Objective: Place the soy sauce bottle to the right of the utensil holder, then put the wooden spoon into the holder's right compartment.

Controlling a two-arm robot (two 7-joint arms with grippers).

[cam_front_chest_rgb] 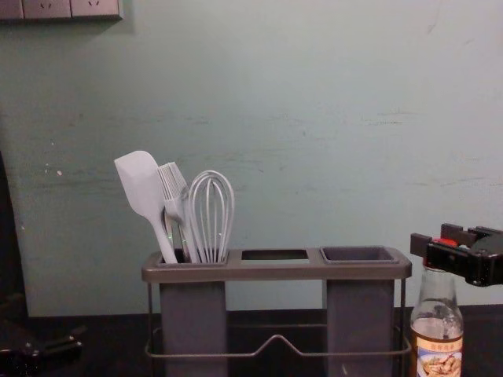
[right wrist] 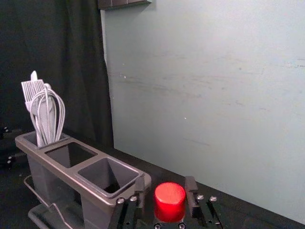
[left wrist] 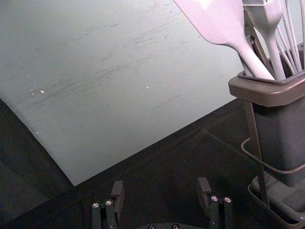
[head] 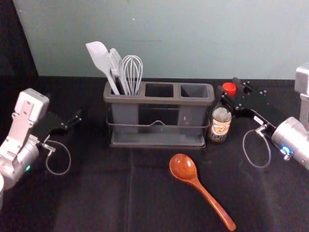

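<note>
- Bottles: we count one soy sauce bottle (head: 220, 124), upright just right of the holder (head: 159, 101), its red cap (head: 229, 89) uppermost.
- Spoons: we see one wooden spoon (head: 202, 187), lying on the dark cloth (head: 96, 193) on the near side, its bowl toward the holder and its handle running near and right.
- Compartments: we count three in the holder; the left one carries a spatula (cam_front_chest_rgb: 141, 184), a brush (cam_front_chest_rgb: 174, 192) and a whisk (cam_front_chest_rgb: 212, 212).
- Grippers: two. We have the right gripper (head: 230, 90) around the bottle's top, its fingers partly spread on either side of the cap, with a gap showing.
- The left gripper (head: 65, 107) hangs left of the holder, its fingers wide apart.
- We find a wall (head: 193, 38) standing behind everything, on the far side.
</note>
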